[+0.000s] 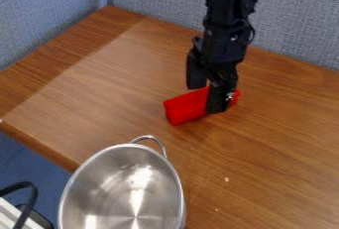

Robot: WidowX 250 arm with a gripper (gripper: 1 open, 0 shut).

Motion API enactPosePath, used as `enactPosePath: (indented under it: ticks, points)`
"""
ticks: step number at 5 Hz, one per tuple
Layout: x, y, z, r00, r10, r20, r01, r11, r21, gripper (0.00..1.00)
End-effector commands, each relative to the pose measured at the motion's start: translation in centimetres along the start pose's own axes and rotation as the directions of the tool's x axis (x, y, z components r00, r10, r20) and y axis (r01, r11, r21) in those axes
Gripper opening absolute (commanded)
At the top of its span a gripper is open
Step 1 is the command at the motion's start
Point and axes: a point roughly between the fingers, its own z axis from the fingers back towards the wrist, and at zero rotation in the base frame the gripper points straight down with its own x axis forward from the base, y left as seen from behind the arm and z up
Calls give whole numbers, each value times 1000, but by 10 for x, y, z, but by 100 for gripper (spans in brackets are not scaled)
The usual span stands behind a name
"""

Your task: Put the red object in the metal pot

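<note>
You have one red block [187,105] on the wooden desk [93,69], lying flat near the middle, its long side running up toward the right. One black pincer [209,86] points straight down over the block's right end, its jaws spread wide with a finger on either side of the block; you cannot tell from this view whether either finger touches it, and the block is not lifted. One shiny metal pot [126,194] sits at the desk's near edge, well apart from the block, open side up, with one small loop handle [153,145] at the rim on the side facing the block. One dark cable [16,195] shows at the bottom left corner, off the desk
</note>
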Motion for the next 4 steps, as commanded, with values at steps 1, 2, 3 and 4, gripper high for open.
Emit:
enactPosePath:
  ticks: [1,2,3,4]
  points:
    - [3,0,6,1000,-20,24,19,1000,19,100]
    - [4,1,3,999,-26,26,26,999,20,100]
    - [6,1,0,999,-32,28,32,999,21,100]
    - [7,1,-2,999,-36,30,36,999,21,100]
